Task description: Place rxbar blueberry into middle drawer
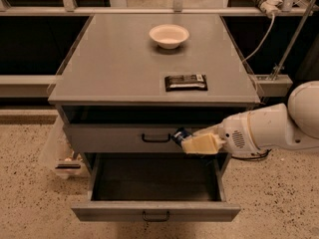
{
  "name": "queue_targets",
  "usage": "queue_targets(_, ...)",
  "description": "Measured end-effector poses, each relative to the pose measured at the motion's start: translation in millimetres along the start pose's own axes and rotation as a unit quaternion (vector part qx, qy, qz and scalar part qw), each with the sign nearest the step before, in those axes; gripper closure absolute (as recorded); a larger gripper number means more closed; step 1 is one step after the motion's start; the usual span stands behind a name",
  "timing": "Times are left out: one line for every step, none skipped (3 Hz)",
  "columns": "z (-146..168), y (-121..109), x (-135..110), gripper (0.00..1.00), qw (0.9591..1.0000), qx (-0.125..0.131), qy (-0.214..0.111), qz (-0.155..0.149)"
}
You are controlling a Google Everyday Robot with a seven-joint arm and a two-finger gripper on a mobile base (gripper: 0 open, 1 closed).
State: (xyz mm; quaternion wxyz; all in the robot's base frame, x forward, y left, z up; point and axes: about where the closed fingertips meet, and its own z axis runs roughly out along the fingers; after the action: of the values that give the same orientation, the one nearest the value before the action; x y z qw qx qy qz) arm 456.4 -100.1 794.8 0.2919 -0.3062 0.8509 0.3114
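Standing pulled out nearest the viewer, the open drawer [109,212] shows a dark inside, a grey front and a small black handle [155,216]. Just above its right rear part hangs the end effector [188,141], reaching in from the right on a white arm [269,128]. Its beige fingers [203,144] are clamped on the blue snack bar [180,134], which sticks out leftward in front of the closed drawer front [114,138] above. To the left, a clear plastic bin [57,151] sits on the speckled floor [30,203]. Farther back, the grey tabletop [114,68] carries a black bar [186,82] near its front right edge and a white bowl [169,35] toward the far side.
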Motion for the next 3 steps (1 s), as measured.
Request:
queue_targets(0,0,-1,1.00,1.0000,0.000,0.000,-0.001)
queue_targets(12,-9,22,1.00,0.9994,-0.004,-0.003,0.035)
queue_targets(44,-30,68,1.00,0.9945,-0.002,-0.015,0.104)
